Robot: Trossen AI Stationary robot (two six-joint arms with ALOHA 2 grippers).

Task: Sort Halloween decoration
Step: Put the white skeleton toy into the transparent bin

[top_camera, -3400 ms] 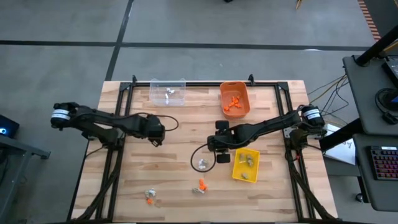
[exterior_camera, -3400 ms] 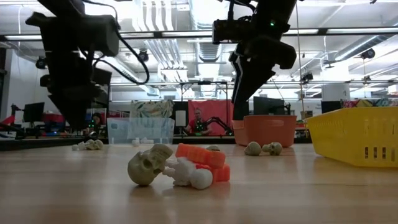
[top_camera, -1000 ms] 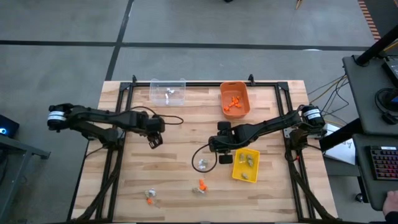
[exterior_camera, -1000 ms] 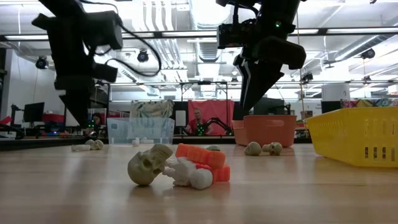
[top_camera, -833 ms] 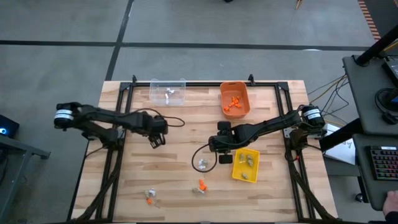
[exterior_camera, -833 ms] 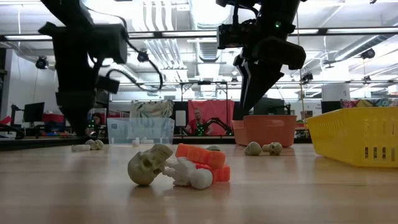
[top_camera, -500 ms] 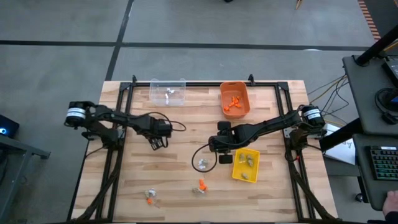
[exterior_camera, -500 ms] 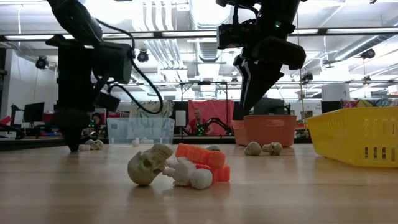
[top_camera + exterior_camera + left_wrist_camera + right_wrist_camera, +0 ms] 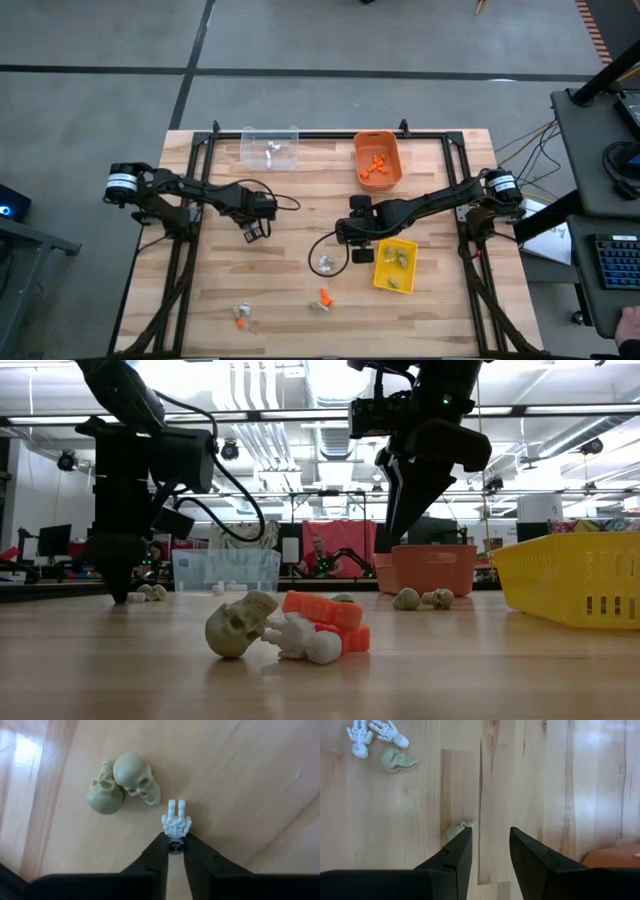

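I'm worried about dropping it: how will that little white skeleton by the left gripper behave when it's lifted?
The white skeleton looks like thin moulded plastic, so probably light and stiff. The left gripper pinches only one end, so it may swivel or slip. Flat shape, unlikely to roll.

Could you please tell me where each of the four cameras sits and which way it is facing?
High view: above the table, looking straight down; both arms show.
Low view: at table-top height, looking level across into the room; both arms hang in from above.
Left wrist view: on the left arm, looking down past the left pincer, shut on a white skeleton beside two tan skulls.
Right wrist view: on the right arm, looking down past the open right pincer.
Shared: high and low both show the yellow bin.
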